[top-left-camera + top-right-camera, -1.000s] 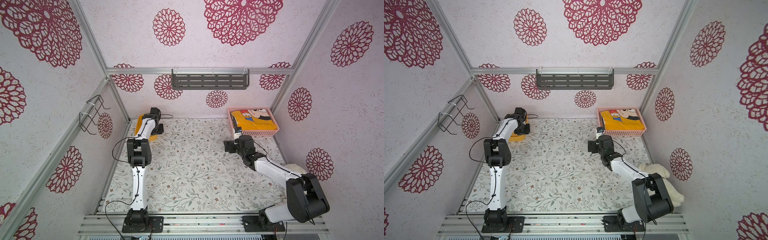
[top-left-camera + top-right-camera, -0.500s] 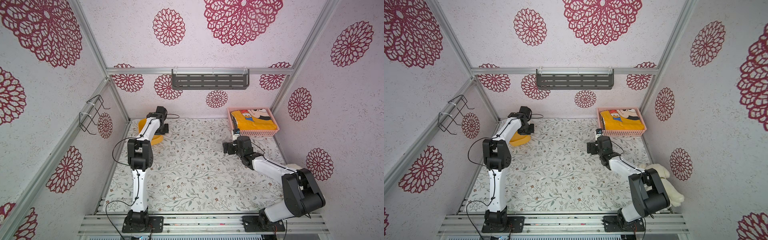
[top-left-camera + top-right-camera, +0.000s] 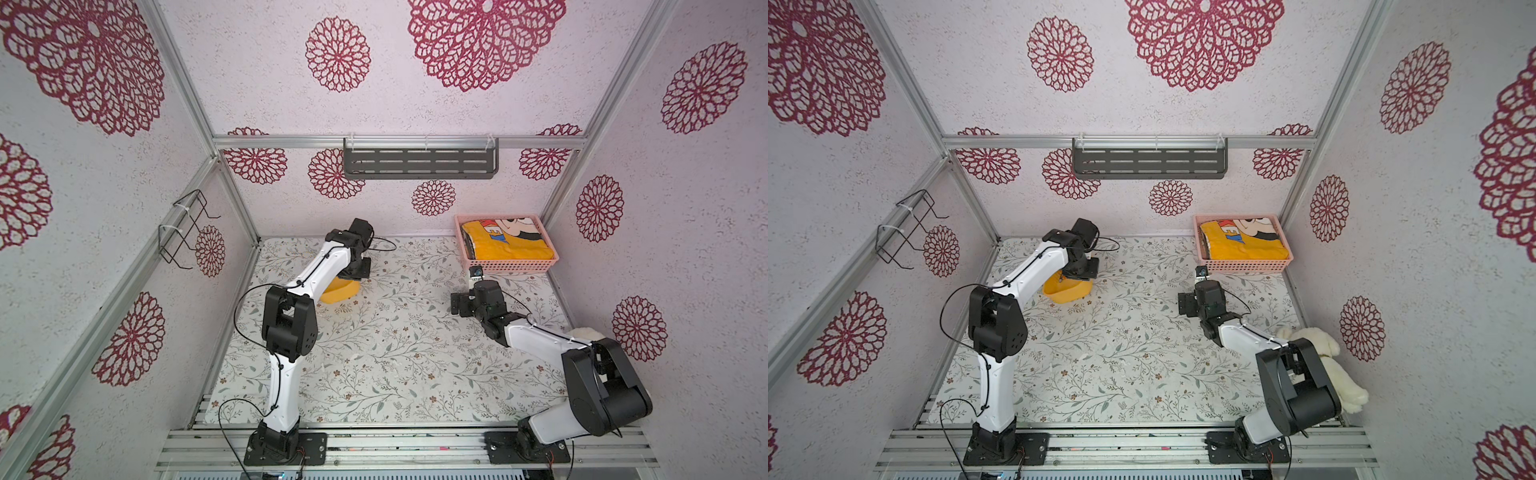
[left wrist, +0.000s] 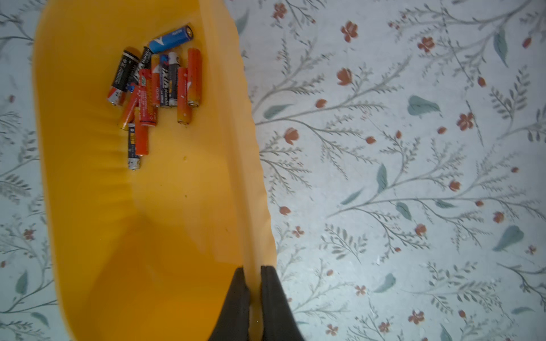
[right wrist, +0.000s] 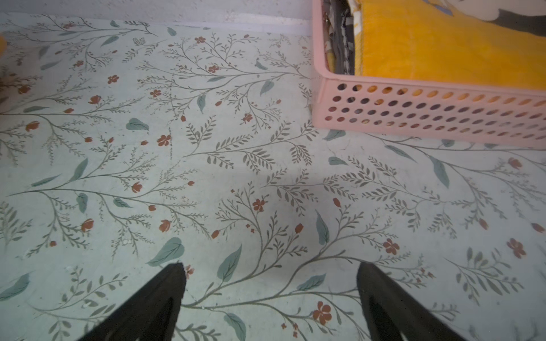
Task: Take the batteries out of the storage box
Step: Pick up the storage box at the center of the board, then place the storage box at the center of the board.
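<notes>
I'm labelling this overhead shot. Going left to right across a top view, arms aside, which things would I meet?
Black wire rack on the side wall → yellow storage box → pink basket → white plush toy.

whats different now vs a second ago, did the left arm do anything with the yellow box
The left gripper closed on the wall of the yellow box and lifted and carried it out of the far left corner toward the middle of the table, with the batteries still inside. The right gripper stayed open and empty and hardly moved. The pink basket and plush toy stayed put.
</notes>
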`<state>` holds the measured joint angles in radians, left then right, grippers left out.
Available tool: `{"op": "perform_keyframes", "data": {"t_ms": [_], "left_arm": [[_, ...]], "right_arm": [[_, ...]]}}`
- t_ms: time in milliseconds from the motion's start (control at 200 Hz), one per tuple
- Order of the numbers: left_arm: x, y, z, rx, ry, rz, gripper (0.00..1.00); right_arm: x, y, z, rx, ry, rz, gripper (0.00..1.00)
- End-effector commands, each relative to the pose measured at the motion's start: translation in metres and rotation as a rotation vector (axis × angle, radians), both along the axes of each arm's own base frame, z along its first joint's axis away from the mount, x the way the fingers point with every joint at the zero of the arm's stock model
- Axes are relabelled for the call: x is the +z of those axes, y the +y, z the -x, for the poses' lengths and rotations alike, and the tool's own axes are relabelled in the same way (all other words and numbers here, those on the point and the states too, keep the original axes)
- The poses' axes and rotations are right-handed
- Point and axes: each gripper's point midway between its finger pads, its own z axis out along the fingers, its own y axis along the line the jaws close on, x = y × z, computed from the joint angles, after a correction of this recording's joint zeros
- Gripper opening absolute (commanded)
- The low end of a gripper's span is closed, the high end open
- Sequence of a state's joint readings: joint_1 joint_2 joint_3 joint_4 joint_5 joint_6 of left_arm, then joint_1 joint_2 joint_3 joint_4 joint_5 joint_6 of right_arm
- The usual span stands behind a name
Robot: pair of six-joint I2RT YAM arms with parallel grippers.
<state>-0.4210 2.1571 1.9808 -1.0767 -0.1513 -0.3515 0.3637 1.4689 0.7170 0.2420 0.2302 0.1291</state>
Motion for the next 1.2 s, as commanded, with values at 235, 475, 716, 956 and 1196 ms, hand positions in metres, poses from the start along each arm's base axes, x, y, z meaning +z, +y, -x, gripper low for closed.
{"op": "perform_keyframes", "data": {"t_ms": [235,475,716,956,1196], "left_arm": [[-0.012,-0.120,0.065,-0.037,0.114,0.187,0.00],[-0.032,-0.197,0.118,-0.101,0.263,0.298,0.00],[-0.044,-0.229,0.143,-0.115,0.353,0.371,0.00],[-0.062,-0.237,0.143,-0.122,0.409,0.418,0.15],[-0.049,-0.236,0.122,-0.099,0.355,0.457,0.19]], "right_arm": [[0.073,-0.060,0.017,-0.212,-0.281,0.033,0.99],[0.097,-0.094,0.038,-0.298,-0.397,-0.032,0.99],[0.107,-0.106,0.049,-0.326,-0.449,-0.027,0.99],[0.098,-0.104,0.050,-0.316,-0.436,-0.049,0.99],[0.091,-0.100,0.046,-0.295,-0.417,-0.058,0.99]]}}
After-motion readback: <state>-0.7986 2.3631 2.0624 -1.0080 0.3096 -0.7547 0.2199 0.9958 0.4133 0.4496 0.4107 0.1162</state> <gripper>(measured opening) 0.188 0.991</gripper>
